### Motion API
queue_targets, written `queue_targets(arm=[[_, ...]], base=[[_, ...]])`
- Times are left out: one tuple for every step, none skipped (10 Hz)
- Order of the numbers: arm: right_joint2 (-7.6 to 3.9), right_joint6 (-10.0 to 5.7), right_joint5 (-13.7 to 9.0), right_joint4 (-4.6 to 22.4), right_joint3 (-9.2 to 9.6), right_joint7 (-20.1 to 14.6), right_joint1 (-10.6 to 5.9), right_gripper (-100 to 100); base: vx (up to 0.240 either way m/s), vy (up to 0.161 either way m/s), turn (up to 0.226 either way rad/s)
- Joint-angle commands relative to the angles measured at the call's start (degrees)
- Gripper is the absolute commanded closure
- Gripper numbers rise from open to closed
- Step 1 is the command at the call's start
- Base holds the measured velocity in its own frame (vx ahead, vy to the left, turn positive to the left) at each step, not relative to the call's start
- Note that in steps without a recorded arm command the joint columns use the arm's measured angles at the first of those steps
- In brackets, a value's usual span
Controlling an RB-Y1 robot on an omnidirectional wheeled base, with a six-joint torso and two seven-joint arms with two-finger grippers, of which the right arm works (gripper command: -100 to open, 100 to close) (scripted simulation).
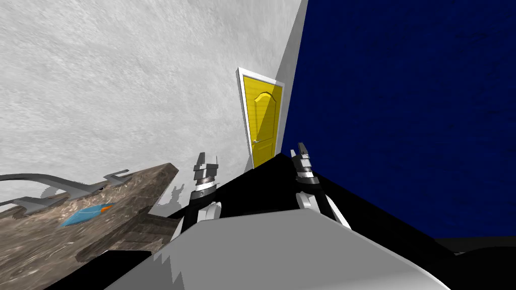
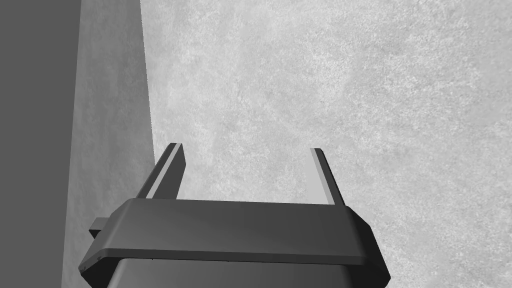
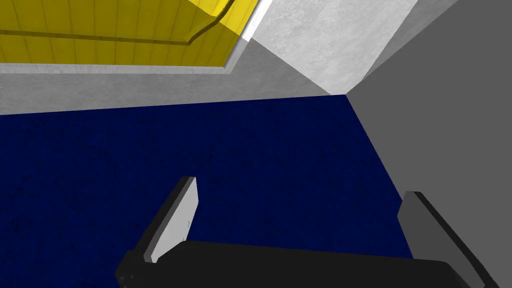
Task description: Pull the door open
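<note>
Left fingers [image 2: 167, 172] apart; right fingers [image 3: 175, 220] apart; yellow door [image 1: 263, 123] well ahead, closed.

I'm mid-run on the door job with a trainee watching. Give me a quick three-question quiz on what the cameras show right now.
1. True or false: the right gripper is open and well apart from the handle of the door.
2. The door is: A white, B yellow, C blue.
3. Fill in: the open left gripper faces a textured grey ____.

Key: 1 true. 2 B. 3 wall.
</note>
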Motion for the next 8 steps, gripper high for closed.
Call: queue_targets(arm=[[-0.46,-0.44,0.22,1.79,-0.01,-0.57,-0.68,-100],[-0.81,-0.78,0.39,3.18,-0.01,-1.02,-1.2,-100],[-1.16,-1.14,0.57,4.63,-0.02,-1.48,-1.74,-100],[-1.4,-1.38,0.7,5.63,-0.02,-1.8,-2.12,-100],[-1.63,-1.63,0.82,6.62,-0.03,-2.12,-2.5,-100],[-1.87,-1.87,0.94,7.62,-0.03,-2.44,-2.87,-100],[-2.1,-2.12,1.07,8.62,-0.04,-2.76,-3.25,-100],[-2.39,-2.42,1.22,9.86,-0.04,-3.16,-3.71,-100]], base=[[0.077,0.014,0.06],[0.143,0.009,0.054],[0.165,0.002,0.045],[0.147,-0.01,0.046],[0.114,-0.009,0.036],[0.097,0.007,0.04],[0.095,0.012,0.042],[0.097,0.015,0.044]])
